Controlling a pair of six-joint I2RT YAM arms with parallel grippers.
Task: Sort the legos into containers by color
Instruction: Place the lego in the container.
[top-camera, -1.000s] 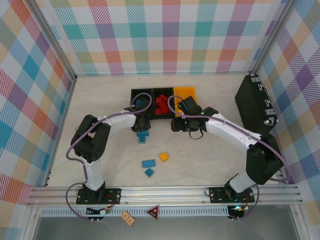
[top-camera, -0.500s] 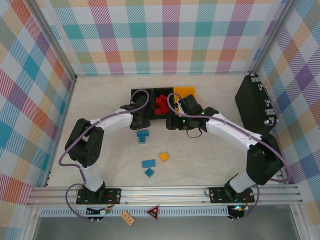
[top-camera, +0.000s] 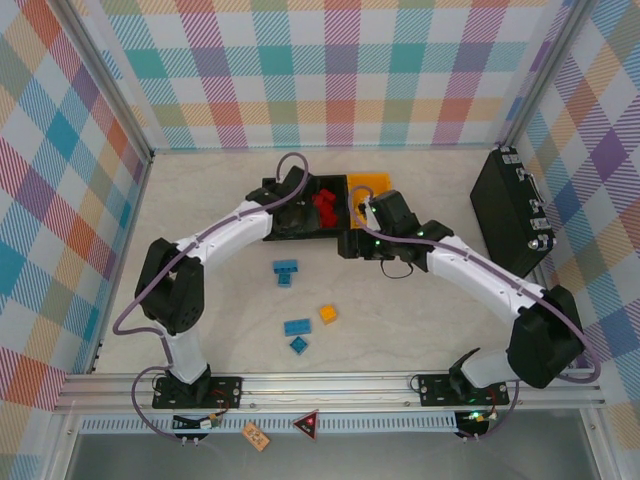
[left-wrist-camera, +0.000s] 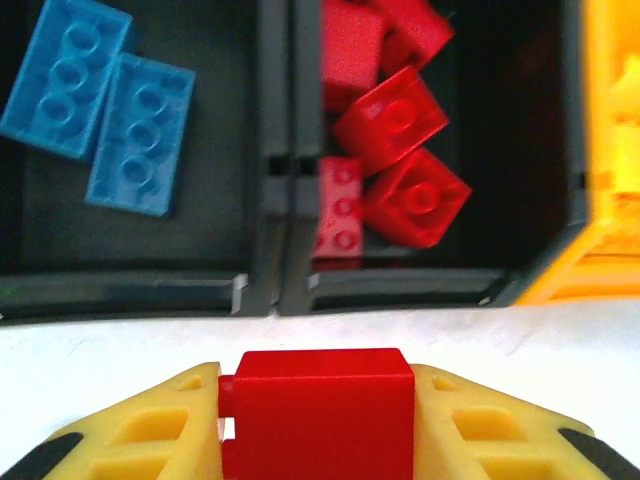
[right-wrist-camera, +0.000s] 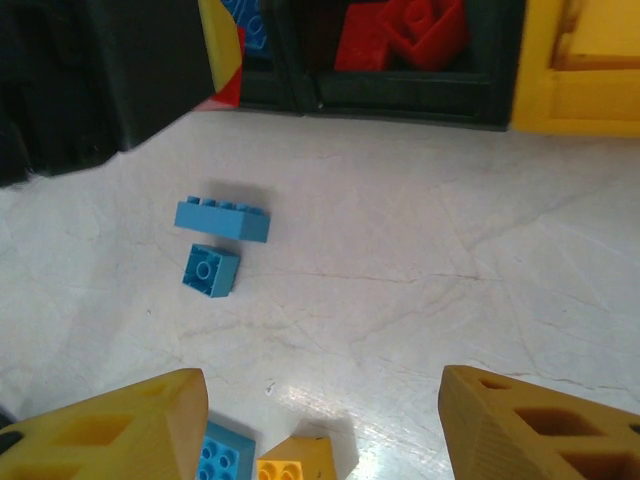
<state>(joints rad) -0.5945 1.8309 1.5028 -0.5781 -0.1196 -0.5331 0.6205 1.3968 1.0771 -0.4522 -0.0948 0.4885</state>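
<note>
Your left gripper (left-wrist-camera: 316, 428) is clamping a red brick (left-wrist-camera: 316, 395) between its yellow fingers (left-wrist-camera: 150, 435), with the three joined bins (left-wrist-camera: 275, 200) lying just ahead of it. In the left black bin (left-wrist-camera: 120, 288) two blue bricks (left-wrist-camera: 140, 135) are lying flat side by side. The middle black bin (left-wrist-camera: 400, 285) is holding a heap of red bricks (left-wrist-camera: 395, 120). The yellow-orange bin (left-wrist-camera: 610, 150) is sitting at the right (what is inside it, you cannot tell).

Your right gripper (right-wrist-camera: 320, 410) is hovering over the table (right-wrist-camera: 450, 250), its prongs (right-wrist-camera: 110, 435) standing well apart and gripping nothing. Below it, a long blue brick (right-wrist-camera: 222, 220) and a small blue brick (right-wrist-camera: 211, 270) are lying just beside each other. Another blue brick (right-wrist-camera: 222, 458) and a yellow-orange brick (right-wrist-camera: 293, 464) are resting between the prongs.
</note>
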